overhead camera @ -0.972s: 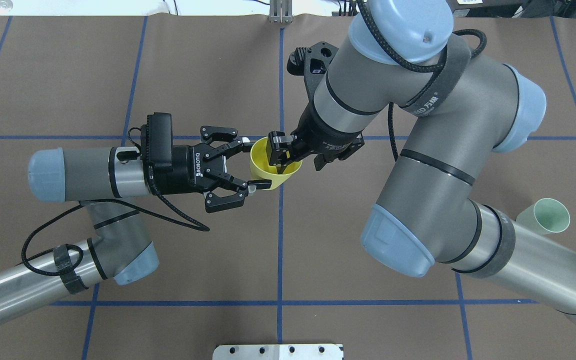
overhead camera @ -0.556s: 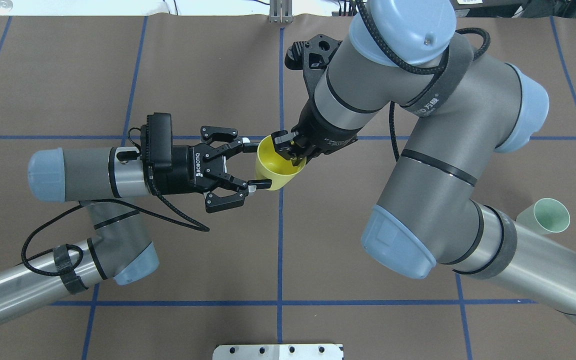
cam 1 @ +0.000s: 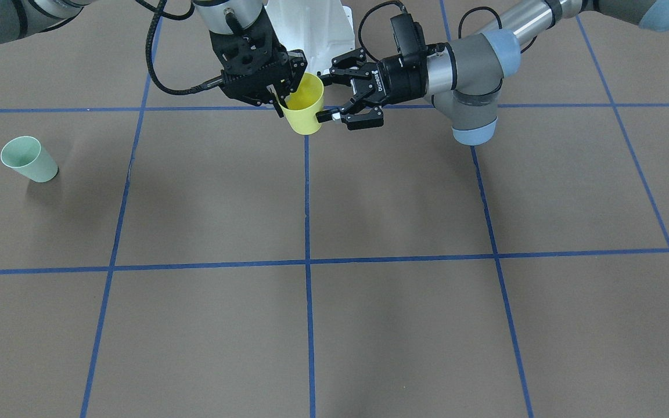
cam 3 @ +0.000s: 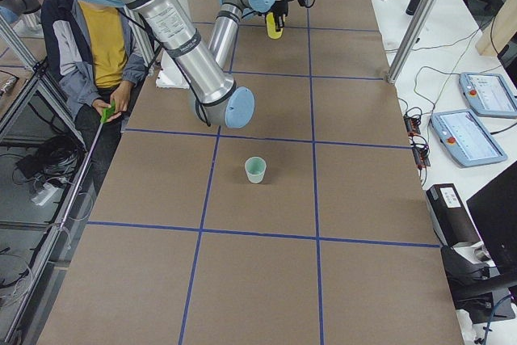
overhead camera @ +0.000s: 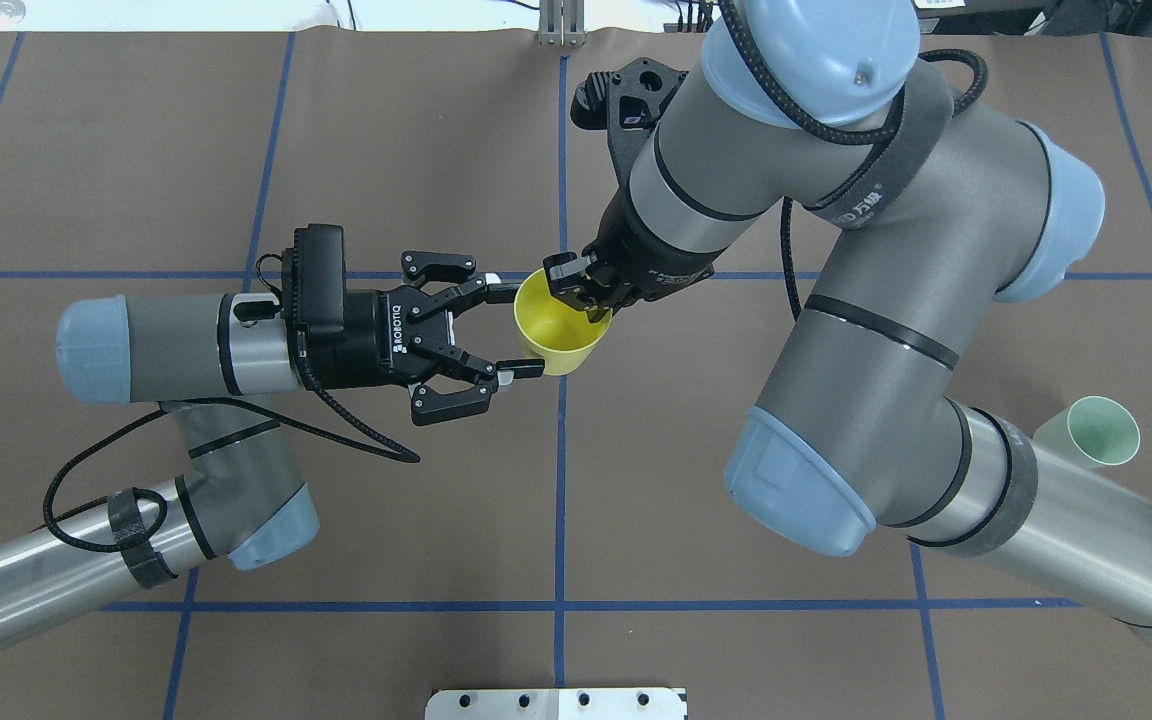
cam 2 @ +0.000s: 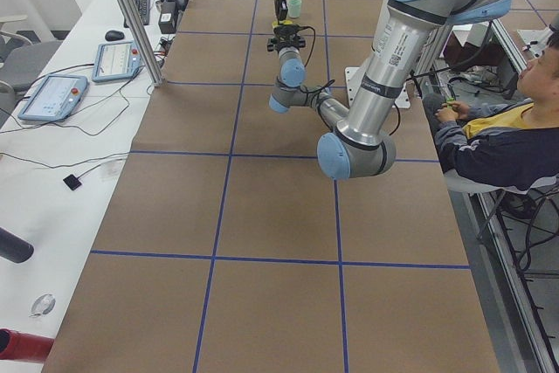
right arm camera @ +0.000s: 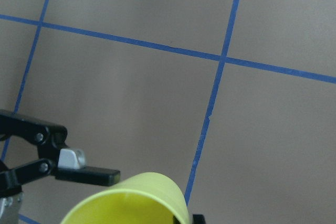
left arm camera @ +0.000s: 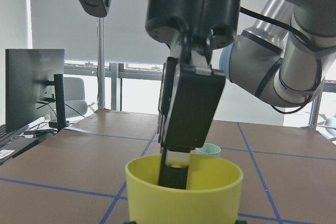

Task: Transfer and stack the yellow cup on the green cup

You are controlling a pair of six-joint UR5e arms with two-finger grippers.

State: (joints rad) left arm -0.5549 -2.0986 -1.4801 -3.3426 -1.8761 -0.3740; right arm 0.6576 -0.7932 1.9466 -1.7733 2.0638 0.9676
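Desk [cam 1: 398, 191]: brown surface gridded with blue tape [cam 1: 306, 232]; seated operator [cam 2: 489, 133] behind the robot.
Yellow cup [overhead camera: 558, 335]: bright, plain, tapered; mouth up, held off the desk over the centre tape line.
Right end effector [overhead camera: 584, 296]: clamped on its rim, one finger inside.
Left end effector [overhead camera: 521, 331]: spread wide, fingertips flanking the cup.
Green cup [cam 1: 24, 159]: upright on the desk, well apart, well inside the edges.

Left hand [overhead camera: 518, 330] lies level, fingers spread; right hand [overhead camera: 581, 292] points down, fingers pinched.
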